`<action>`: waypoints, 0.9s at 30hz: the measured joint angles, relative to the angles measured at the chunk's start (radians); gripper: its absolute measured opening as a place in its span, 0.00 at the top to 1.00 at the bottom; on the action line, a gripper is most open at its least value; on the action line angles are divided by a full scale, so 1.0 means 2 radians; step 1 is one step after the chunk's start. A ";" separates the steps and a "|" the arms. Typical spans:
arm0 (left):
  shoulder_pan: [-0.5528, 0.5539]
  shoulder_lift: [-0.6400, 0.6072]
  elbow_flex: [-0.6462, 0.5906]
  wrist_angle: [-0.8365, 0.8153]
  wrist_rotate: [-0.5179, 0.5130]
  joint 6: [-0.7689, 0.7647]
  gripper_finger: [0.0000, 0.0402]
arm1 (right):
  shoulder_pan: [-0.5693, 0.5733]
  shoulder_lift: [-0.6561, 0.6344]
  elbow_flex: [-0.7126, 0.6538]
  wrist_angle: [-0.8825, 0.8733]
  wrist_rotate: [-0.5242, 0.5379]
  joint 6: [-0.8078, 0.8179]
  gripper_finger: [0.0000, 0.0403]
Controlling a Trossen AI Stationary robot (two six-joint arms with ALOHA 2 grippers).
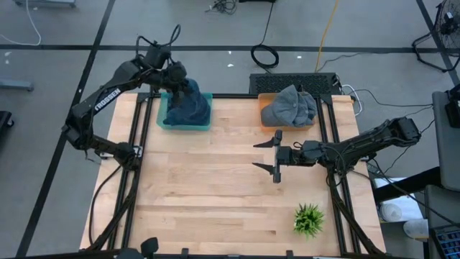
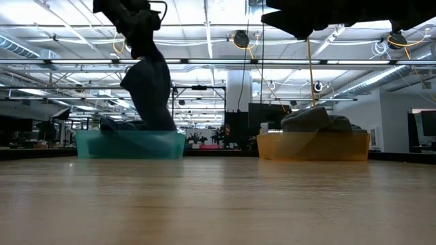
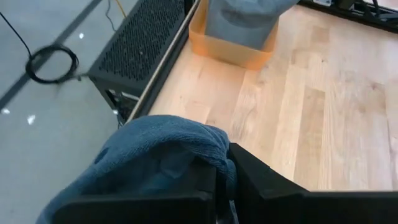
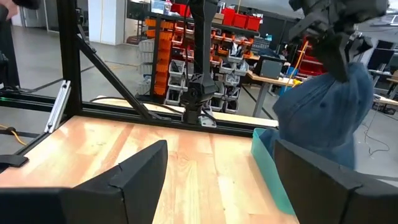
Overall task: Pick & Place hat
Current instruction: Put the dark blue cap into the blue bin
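Pale wood planks make up the table top [image 1: 215,187], framed by dark rails. Toward the left of its back edge sits a shallow teal plastic bin [image 1: 184,122], and toward the right of that edge a shallow orange plastic bin [image 1: 287,115]; the two are well apart. The left gripper [image 1: 178,80] is above the teal bin, its fingers [image 3: 249,186] pinched tight on the crown of a dark blue fabric hat [image 1: 188,103]. In the low view the blue hat hangs as a tall drape from that gripper, its lower end down inside the teal bin; whether the bottom edge touches the bin floor cannot be told. The left wrist view shows the blue cloth bunched over and between the closed fingers. A grey fabric cap [image 1: 289,106] lies heaped in the orange bin, rising above the rim. The right gripper [image 1: 276,154] is over the bare middle of the table, near the orange bin, pointing toward the left side; its two dark fingers [image 4: 134,177] are spread wide with nothing between them. A small green artificial plant [image 1: 309,219] stands near the table's front right corner. A black perforated box [image 1: 291,82] lies on the floor just behind the orange bin.
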 joint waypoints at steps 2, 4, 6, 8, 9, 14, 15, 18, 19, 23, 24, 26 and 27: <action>0.000 0.000 -0.015 0.009 0.000 -0.005 0.95 | 0.000 0.000 0.000 0.000 0.000 0.000 0.31; 0.000 0.000 -0.030 0.011 -0.002 -0.007 0.95 | 0.000 0.000 0.000 0.000 0.000 0.000 0.31; 0.000 0.000 -0.048 0.031 -0.010 -0.015 0.95 | 0.000 0.000 0.000 0.000 0.000 0.000 0.31; 0.001 0.000 -0.065 0.056 -0.012 -0.024 0.95 | 0.000 0.000 0.000 0.000 0.000 0.000 0.31; 0.003 0.000 -0.074 0.067 -0.012 -0.028 0.95 | 0.000 0.000 0.000 0.000 0.000 0.000 0.31; 0.016 0.000 -0.105 0.110 -0.014 -0.046 0.95 | 0.000 0.000 0.000 -0.004 0.000 0.016 0.31; 0.018 0.000 -0.109 0.112 -0.016 -0.046 0.95 | 0.000 0.000 0.000 -0.005 0.000 0.019 0.31; 0.027 0.000 -0.119 0.108 -0.053 -0.061 0.95 | 0.000 0.000 0.000 -0.007 0.000 0.018 0.31; 0.030 0.000 -0.121 0.100 -0.069 -0.066 0.95 | 0.000 0.000 0.000 -0.007 0.000 0.018 0.31; 0.042 0.000 -0.122 0.055 -0.136 -0.071 0.95 | 0.000 0.000 0.000 -0.007 0.000 0.017 0.31; 0.042 0.000 -0.122 0.045 -0.149 -0.073 0.95 | 0.000 0.000 0.000 -0.006 0.000 0.017 0.31; 0.041 0.000 -0.122 0.029 -0.171 -0.080 0.95 | 0.000 0.000 0.000 -0.002 0.000 0.017 0.31; 0.041 0.000 -0.122 0.022 -0.177 -0.081 0.95 | 0.000 0.000 0.000 0.000 0.000 0.017 0.31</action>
